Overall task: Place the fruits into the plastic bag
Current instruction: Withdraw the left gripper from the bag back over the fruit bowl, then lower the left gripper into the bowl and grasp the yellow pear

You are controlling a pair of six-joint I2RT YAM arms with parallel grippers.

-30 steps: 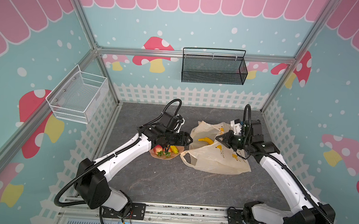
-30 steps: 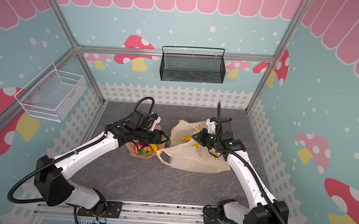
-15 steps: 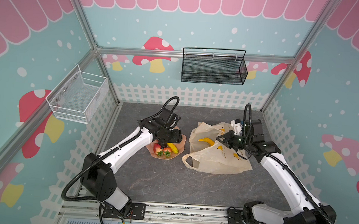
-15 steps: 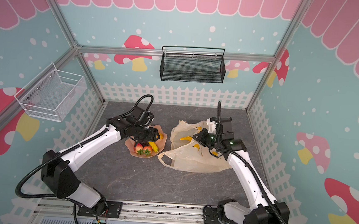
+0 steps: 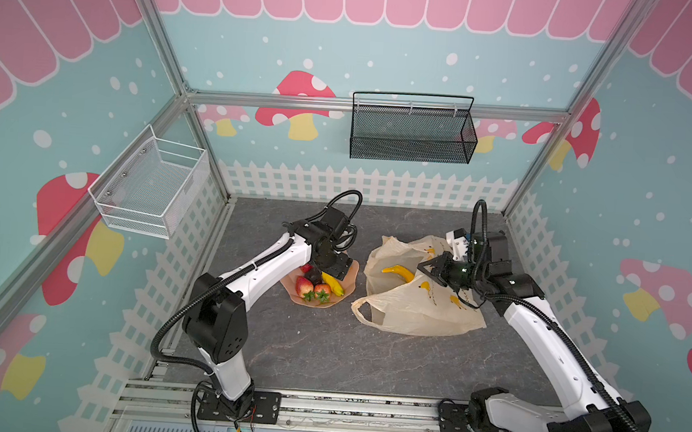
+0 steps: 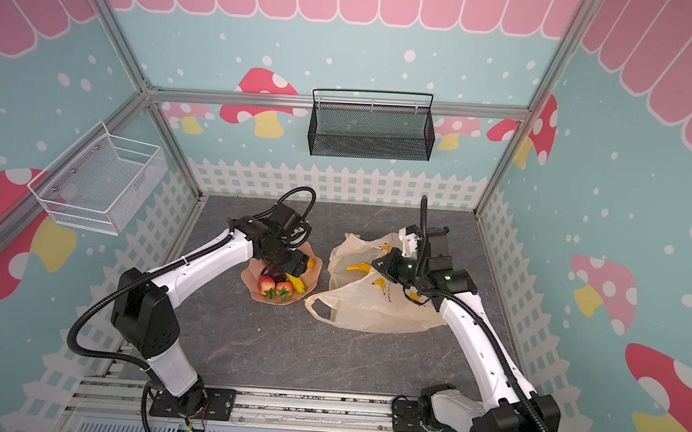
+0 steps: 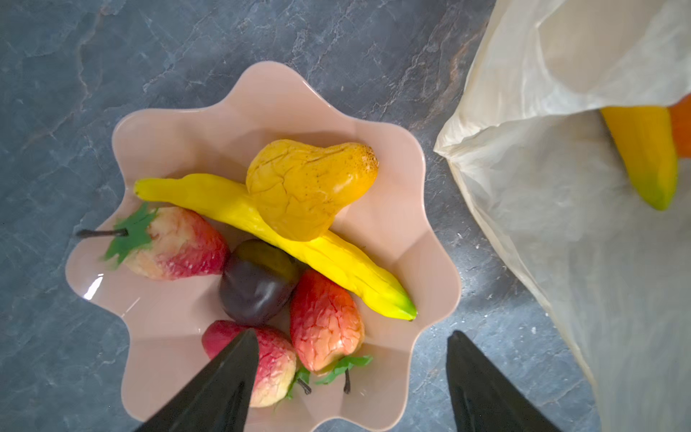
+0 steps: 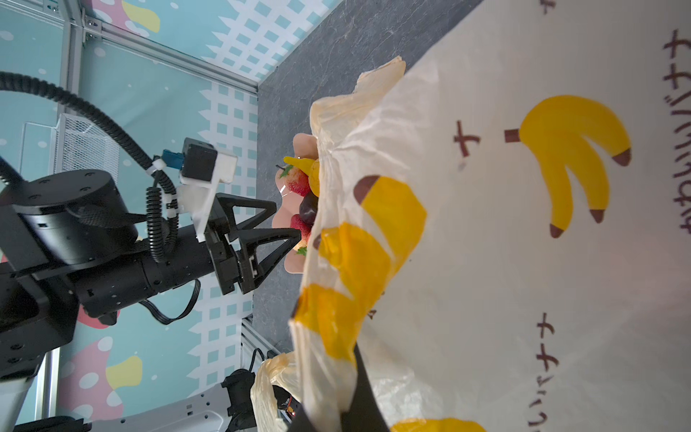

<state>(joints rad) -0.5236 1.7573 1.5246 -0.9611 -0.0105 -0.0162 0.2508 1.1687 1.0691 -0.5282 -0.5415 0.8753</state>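
The peach-pink dish (image 7: 261,97) is the landmark. In it lie 6 toy fruits: 3 strawberries (image 7: 175,243), a dark piece (image 7: 258,284) wedged between them, a long banana (image 7: 355,273) lying across the middle, and a pear (image 7: 306,187) resting on the banana.

All look light, and their cracked, wrinkled skins suggest soft foam that gives under a squeeze. That would make them easy to pinch and unlikely to break. The pear sits on top and unobstructed, so its fat belly looks like the best place to take hold. The banana is best taken across its middle. The strawberries' thin leaves and stalks are poor holds.

The left gripper (image 7: 352,333) hangs just above the dish's edge, released, its jaws spread wide with nothing between them.

Just right of the dish lies the plastic bag (image 5: 421,314), thin, crinkly and limp. It will slump shut unless its rim is held up. Inside it a second banana (image 5: 398,272) shows, with a sliver of the orange (image 7: 682,127) beside it.

At the far side of the bag from the dish, the right gripper (image 5: 430,269) is clenched on the bag's rim, lifting the mouth towards the dish.

The bag bears yellow banana prints and dark lettering that looks like Japanese characters. It lies sideways in the right wrist view, and I cannot read it for certain. No brand shows.
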